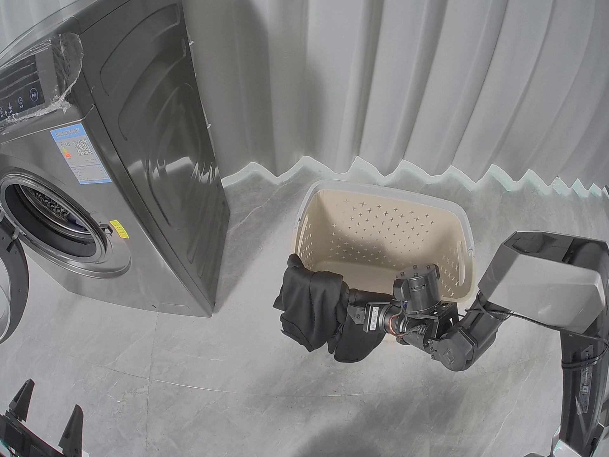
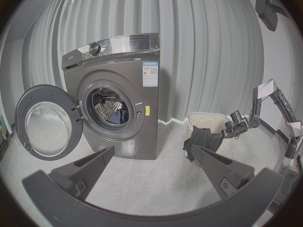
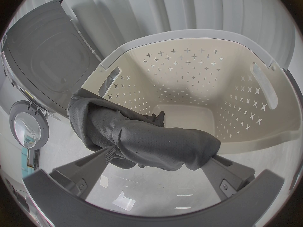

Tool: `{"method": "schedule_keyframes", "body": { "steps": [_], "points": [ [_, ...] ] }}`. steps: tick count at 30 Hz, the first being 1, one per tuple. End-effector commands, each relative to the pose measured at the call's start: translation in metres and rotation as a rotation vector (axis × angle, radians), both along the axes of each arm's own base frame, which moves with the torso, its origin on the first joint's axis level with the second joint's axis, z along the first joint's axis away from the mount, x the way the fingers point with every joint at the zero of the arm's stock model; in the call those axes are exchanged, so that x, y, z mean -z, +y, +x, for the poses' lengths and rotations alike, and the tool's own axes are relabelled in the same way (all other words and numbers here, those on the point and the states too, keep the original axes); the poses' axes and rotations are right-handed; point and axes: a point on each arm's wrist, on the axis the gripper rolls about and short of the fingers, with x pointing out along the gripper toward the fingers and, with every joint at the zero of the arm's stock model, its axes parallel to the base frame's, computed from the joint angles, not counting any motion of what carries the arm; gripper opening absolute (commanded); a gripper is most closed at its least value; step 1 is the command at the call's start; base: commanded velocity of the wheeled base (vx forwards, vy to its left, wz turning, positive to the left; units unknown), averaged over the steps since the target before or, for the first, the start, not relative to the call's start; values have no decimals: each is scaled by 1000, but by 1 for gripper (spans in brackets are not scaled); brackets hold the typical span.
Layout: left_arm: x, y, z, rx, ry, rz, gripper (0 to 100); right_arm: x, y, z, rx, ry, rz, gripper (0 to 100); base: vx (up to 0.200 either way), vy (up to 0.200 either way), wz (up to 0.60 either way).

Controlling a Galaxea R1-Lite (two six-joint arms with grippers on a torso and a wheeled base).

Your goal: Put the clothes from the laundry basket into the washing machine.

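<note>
The right gripper point(image 1: 352, 315) is closing on a dark garment point(image 1: 314, 309) at the near corner of the laundry basket point(image 1: 387, 190), on the side towards the washing machine point(image 1: 152, 160). The cloth is bunched over the jaws, with folds hanging below. The left gripper point(image 1: 49, 407) sits low, jaws spread and empty. Likely risks: a hanging fold snags the basket rim and drags it, or the loose bundle slips on the way to the drum opening point(image 1: 54, 223) and falls on the floor
</note>
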Motion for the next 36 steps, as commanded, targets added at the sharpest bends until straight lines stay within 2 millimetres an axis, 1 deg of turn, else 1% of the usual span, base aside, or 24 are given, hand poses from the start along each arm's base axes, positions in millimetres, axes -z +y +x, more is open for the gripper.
{"method": "schedule_keyframes", "body": {
  "steps": [1,9,12,16,22,24,29,34,36],
  "points": [
    [5,0,0,0,3,-1,100,1,2,0,-3,-1,1,0,0,0,0],
    [5,0,0,0,3,-2,100,1,3,-3,-6,1,8,0,0,0,0],
    [5,0,0,0,3,-2,100,-2,3,-7,-11,4,11,0,0,0,0],
    [5,0,0,0,3,-4,100,-16,-1,-17,-12,-8,18,0,0,0,0],
    [5,0,0,-2,3,-4,100,-52,-11,-43,-28,-52,46,0,0,0,0],
    [5,0,0,0,3,-4,100,-61,-13,-50,-36,-65,55,0,0,0,0],
    [5,0,0,0,3,-5,100,-94,-20,-70,-52,-133,98,0,0,0,0],
    [5,0,0,0,3,-5,100,-141,-27,-99,-90,-251,173,0,0,0,0],
    [5,0,0,1,2,-7,100,-161,-29,-116,-124,-305,209,0,0,0,0]
  ]
}}
